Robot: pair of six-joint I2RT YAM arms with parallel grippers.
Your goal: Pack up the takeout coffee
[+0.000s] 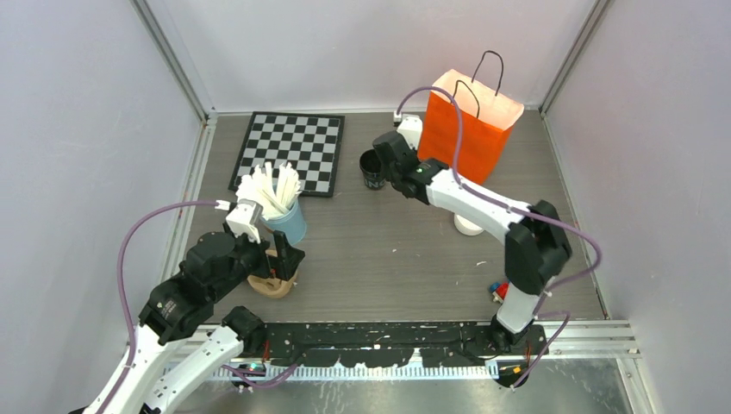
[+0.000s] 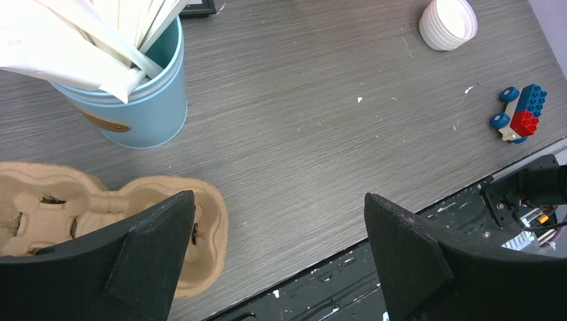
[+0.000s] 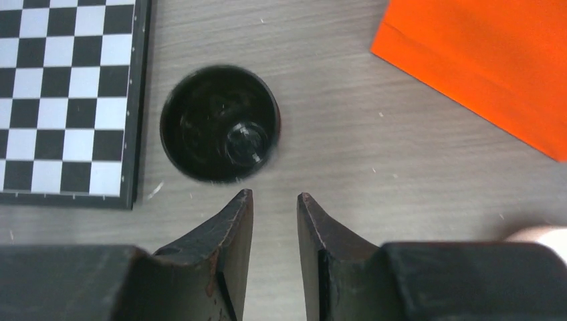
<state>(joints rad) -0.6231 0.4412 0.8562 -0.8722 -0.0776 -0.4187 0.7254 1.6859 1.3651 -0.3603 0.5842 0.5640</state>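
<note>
One takeout coffee cup [image 1: 372, 170], black with pale print and no lid, stands upright beside the chessboard's right edge. From the right wrist view the takeout coffee cup [image 3: 219, 124] shows its dark inside, just beyond my fingertips. My right gripper [image 3: 275, 195] hovers short of it, jaws a narrow gap apart with only bare table between them. In the top view the right gripper [image 1: 385, 164] sits close against the cup's right side. My left gripper [image 2: 277, 196] is wide open and holds nothing, hanging over the table's near edge beside a brown pulp cup carrier [image 2: 100, 207].
An orange paper bag [image 1: 470, 125] with black handles stands at the back right. A chessboard [image 1: 289, 151] lies at the back left. A light-blue cup [image 1: 284, 220] of white sticks, a stack of white lids [image 1: 468, 226] and a small brick toy car [image 1: 498, 291] are also on the table.
</note>
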